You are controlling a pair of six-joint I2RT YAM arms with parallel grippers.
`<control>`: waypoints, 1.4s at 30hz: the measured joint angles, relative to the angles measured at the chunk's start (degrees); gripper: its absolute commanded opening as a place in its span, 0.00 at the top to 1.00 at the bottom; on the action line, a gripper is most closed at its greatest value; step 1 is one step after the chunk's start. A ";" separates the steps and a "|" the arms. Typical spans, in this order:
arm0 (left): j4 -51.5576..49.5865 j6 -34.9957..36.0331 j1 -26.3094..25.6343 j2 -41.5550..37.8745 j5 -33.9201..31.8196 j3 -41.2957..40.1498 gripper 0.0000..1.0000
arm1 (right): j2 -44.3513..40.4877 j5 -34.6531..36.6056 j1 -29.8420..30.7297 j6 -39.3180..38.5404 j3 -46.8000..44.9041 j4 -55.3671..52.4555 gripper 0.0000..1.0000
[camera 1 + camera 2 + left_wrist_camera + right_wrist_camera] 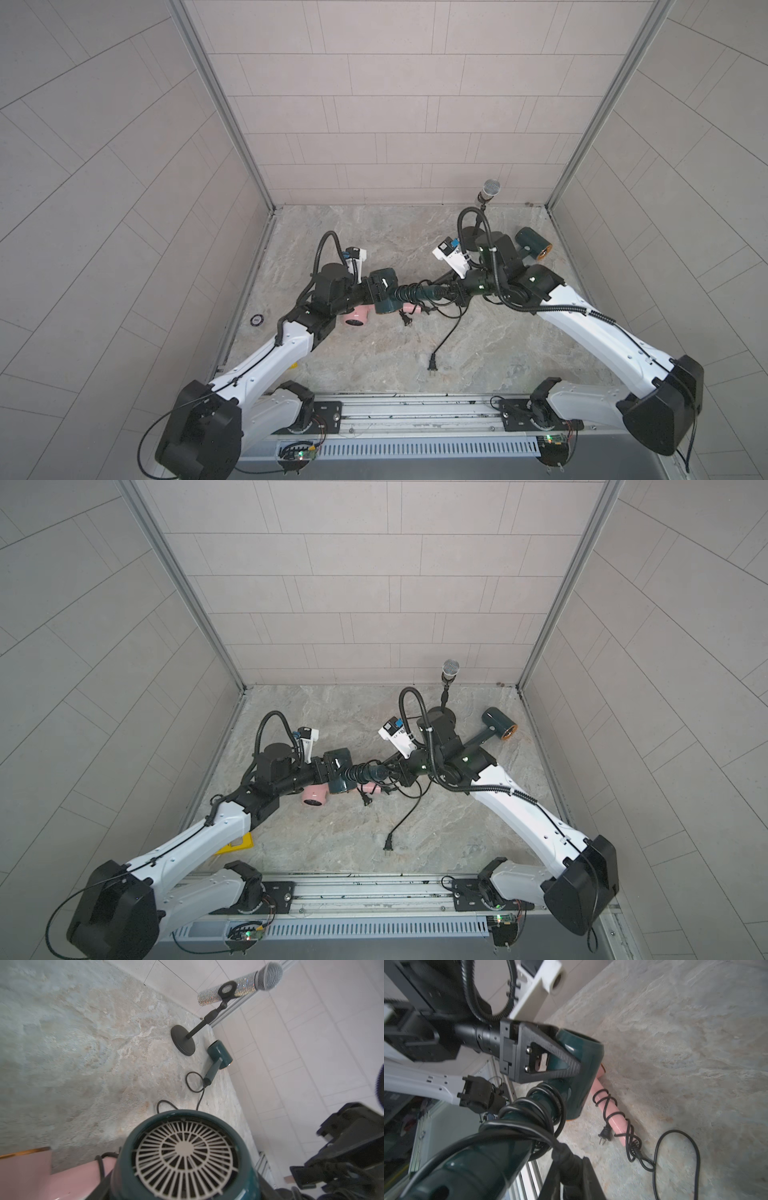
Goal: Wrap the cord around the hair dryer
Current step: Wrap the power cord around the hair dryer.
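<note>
Grille (185, 1155) of hair dryer (122, 1158) shows only in left wrist view.

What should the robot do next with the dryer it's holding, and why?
Probably wind another loop round the handle: the left gripper clamps the hair dryer, the right gripper pinches the cord, and loose cord seems to trail to a plug.

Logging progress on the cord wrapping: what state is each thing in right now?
held teal hair dryer: lifted, handle partly wrapped.
cord: several turns coiled around that handle.
left hand: shut on the held teal hair dryer's head.
right hand: shut on the cord.
pink hair dryer: lying down, its own cord wound around its handle.
far teal hair dryer: lying down, its cord loose.
microphone: clipped in its upright stand.
</note>
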 measured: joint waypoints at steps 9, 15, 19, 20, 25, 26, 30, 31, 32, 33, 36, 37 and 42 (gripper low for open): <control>11.80 -14.21 -0.90 -1.16 -5.03 -4.26 1.00 | -7.82 11.45 4.46 9.38 -11.10 24.09 1.00; 10.45 -19.78 -1.36 -4.44 -6.29 -4.26 1.00 | -9.16 22.80 10.71 6.36 -11.74 28.94 1.00; 6.38 -23.74 -1.66 -7.32 -6.49 -4.26 1.00 | -9.14 31.65 15.58 1.33 -11.74 30.36 1.00; 4.87 -24.57 -1.68 -8.26 -6.45 -4.26 1.00 | -9.07 33.73 16.74 -0.07 -11.74 30.62 1.00; -2.71 -27.78 -1.81 -11.08 -6.14 -3.21 1.00 | -8.00 42.95 21.59 -6.73 -11.78 31.69 1.00; -4.52 -28.30 -1.81 -11.30 -5.99 -2.64 1.00 | -7.65 45.27 22.64 -8.44 -11.78 31.89 1.00; -11.15 -29.33 -1.79 -11.89 -5.88 -0.52 1.00 | -5.77 53.37 26.25 -14.75 -11.69 32.54 1.00; -13.49 -29.35 -1.77 -11.93 -5.99 0.24 1.00 | -5.07 55.56 27.08 -16.52 -11.34 32.13 1.00; -15.82 -29.22 -1.68 -11.98 -6.14 1.14 1.00 | -4.35 57.53 27.82 -18.16 -10.84 31.43 1.00; -18.62 -28.94 -1.53 -12.02 -6.43 2.23 1.00 | -3.54 59.45 28.55 -19.69 -10.14 30.53 1.00; -26.97 -26.47 -1.27 -12.28 -8.72 6.10 1.00 | -1.25 63.69 30.05 -22.86 -7.37 26.51 1.00; -30.08 -25.03 -1.20 -12.31 -9.97 7.69 1.00 | -0.52 64.41 30.27 -23.12 -6.12 24.50 1.00; -43.36 -16.11 -0.57 -9.31 -16.26 17.35 1.00 | 4.13 64.92 30.16 -20.46 1.27 13.62 1.00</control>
